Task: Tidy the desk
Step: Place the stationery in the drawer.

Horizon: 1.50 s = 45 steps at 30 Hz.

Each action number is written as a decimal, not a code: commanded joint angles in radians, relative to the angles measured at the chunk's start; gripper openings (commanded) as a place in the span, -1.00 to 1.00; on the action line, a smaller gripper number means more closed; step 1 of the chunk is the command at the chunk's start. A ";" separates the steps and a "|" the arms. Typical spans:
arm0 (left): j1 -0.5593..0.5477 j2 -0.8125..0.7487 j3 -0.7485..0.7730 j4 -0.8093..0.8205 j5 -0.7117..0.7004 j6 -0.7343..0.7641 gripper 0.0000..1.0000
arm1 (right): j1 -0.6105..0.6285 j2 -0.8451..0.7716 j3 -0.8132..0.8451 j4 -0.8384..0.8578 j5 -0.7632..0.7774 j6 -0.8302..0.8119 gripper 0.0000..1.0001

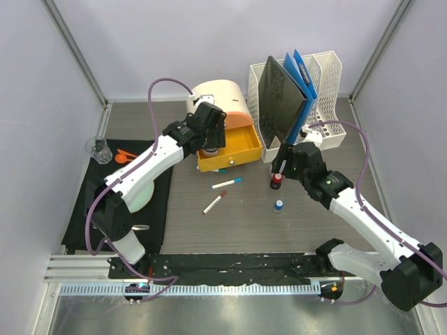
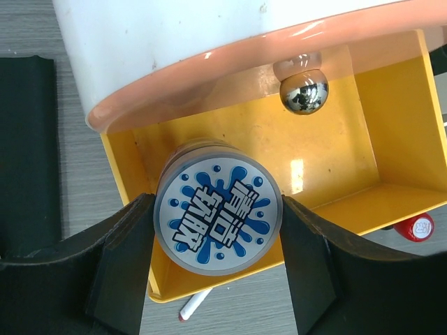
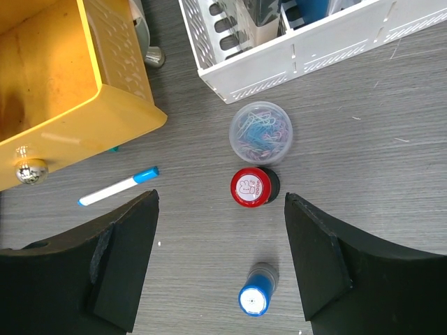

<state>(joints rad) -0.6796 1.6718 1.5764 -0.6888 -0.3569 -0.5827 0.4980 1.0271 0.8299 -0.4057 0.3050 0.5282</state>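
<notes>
The left gripper (image 2: 218, 230) was clenched on a round grey tin with a blue-and-white splash label (image 2: 218, 209), holding it inside the outline of the open yellow plastic drawer (image 2: 391, 125) of a white and peach cabinet (image 1: 222, 96). The right gripper (image 3: 222, 258) hung with its jaws apart and empty over a red-topped round stamp (image 3: 250, 187). The dark grey-brown wood-grain desk (image 1: 300, 234) lay under both arms and carried everything. The tin was near one corner of the drawer, and whether it rested on the drawer floor could not be told. Released there, it might have caught a wall and tipped out. On the right, closing on the red stamp risked knocking the clear tub of paper clips (image 3: 260, 131) just beside it. Loose on the desk were three markers, a blue-capped marker (image 1: 227, 183), a red-capped marker (image 1: 214, 202) and a green-capped marker. There were also two stamps, counting the blue-topped stamp (image 1: 279, 205), and one tub.
</notes>
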 commanded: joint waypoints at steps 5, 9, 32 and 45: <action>-0.005 0.006 0.028 0.040 -0.047 0.017 -1.00 | -0.012 -0.007 -0.003 0.030 0.013 -0.007 0.56; -0.005 0.009 0.013 0.041 -0.059 0.021 -1.00 | -0.015 -0.009 -0.005 0.031 0.009 -0.008 0.56; -0.005 0.019 -0.024 0.057 -0.053 0.015 -0.61 | -0.024 -0.009 -0.003 0.030 -0.003 -0.005 0.56; -0.005 0.023 -0.013 0.043 -0.054 0.021 -0.26 | -0.027 -0.009 0.002 0.031 -0.007 -0.005 0.57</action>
<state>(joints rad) -0.6796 1.7031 1.5475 -0.6857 -0.3756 -0.5678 0.4755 1.0275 0.8207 -0.4053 0.2970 0.5282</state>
